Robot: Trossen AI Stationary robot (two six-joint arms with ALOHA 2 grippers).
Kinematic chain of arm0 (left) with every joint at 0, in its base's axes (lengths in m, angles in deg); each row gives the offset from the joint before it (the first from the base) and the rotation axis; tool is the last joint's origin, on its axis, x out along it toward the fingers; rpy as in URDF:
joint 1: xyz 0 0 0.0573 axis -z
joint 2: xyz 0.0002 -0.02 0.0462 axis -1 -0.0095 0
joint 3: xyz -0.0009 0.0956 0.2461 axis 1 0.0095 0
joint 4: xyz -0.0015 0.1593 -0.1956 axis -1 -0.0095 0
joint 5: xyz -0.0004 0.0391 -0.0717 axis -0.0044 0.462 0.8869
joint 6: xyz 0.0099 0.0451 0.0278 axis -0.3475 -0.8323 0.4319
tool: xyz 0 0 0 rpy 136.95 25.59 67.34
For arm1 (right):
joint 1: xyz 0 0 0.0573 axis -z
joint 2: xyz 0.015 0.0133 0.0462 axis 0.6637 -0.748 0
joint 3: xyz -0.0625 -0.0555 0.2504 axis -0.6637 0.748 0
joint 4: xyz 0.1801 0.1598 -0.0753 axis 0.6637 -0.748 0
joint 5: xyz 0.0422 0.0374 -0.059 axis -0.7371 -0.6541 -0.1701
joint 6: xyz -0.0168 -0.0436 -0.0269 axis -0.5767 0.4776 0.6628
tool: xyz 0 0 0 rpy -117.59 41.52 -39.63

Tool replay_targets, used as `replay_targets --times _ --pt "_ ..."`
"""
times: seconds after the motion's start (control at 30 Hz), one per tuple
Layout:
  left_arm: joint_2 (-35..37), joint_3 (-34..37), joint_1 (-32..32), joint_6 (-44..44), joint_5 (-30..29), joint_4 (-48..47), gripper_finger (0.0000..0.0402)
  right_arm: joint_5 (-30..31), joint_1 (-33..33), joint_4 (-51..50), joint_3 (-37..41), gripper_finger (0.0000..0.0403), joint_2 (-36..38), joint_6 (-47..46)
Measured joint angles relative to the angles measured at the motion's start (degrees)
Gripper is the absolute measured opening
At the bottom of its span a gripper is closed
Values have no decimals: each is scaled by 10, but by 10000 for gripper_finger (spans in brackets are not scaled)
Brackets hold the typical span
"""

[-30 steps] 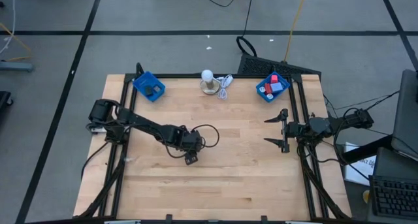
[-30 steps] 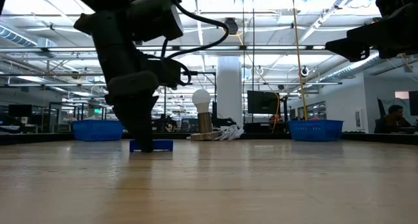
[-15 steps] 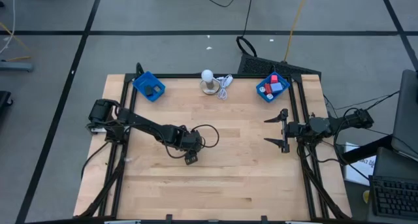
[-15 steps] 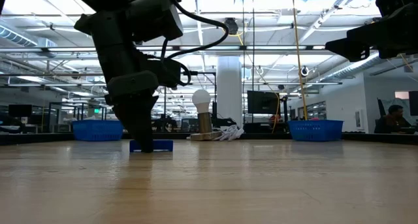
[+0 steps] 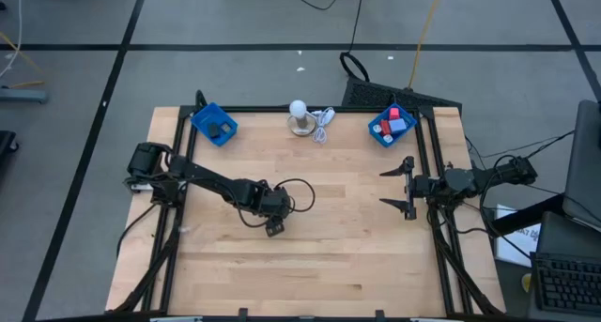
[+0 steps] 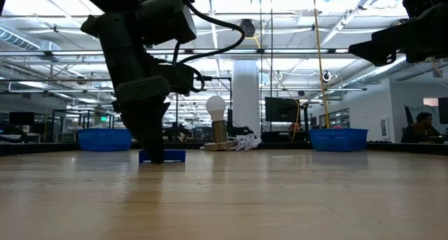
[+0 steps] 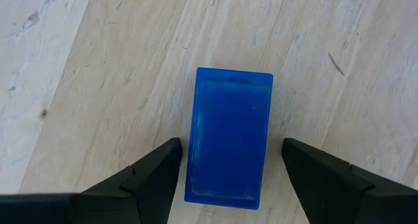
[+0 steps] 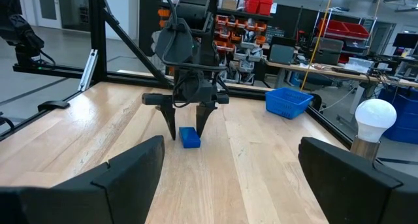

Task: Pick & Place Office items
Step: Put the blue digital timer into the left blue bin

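Grasping comes next, by the look of it: left gripper (image 7: pixel 225 178) down at the tabletop (image 5: pixel 357 247), fingers spread with clear wood showing on both sides of the blue block (image 7: pixel 228 136); nothing held yet; block flat on the wood between the two fingertips, its long axis running away from the wrist, nearer one finger than the other.

To do it well, probably: shift slightly sideways so the block sits midway between the pads; otherwise the near finger pushes first and skews the block; keep the tips low, almost on the wood, since the block is thin and a high pinch could slip off its top edge; close across the short width, slowly, and check for a square hold before lifting; lift straight up before any swing.

Beyond the fingertips, toward the table's far edge: left blue tray (image 5: pixel 214 124) with a dark piece in it, white bulb on its base (image 5: pixel 299 115), right blue tray (image 5: pixel 392 127) holding red and light-blue pieces.

Right gripper (image 5: pixel 402 184) waiting above the table's right side, fingers wide apart and empty, well clear of the block.
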Motion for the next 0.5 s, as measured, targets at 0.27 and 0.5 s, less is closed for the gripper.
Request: replay_targets --times 0.27,0.5 --pt "0 1 1 18 4 5 273 0 0 0 0 343 0 0" --pt "0 1 1 7 11 7 273 0 0 0 0 343 0 0"
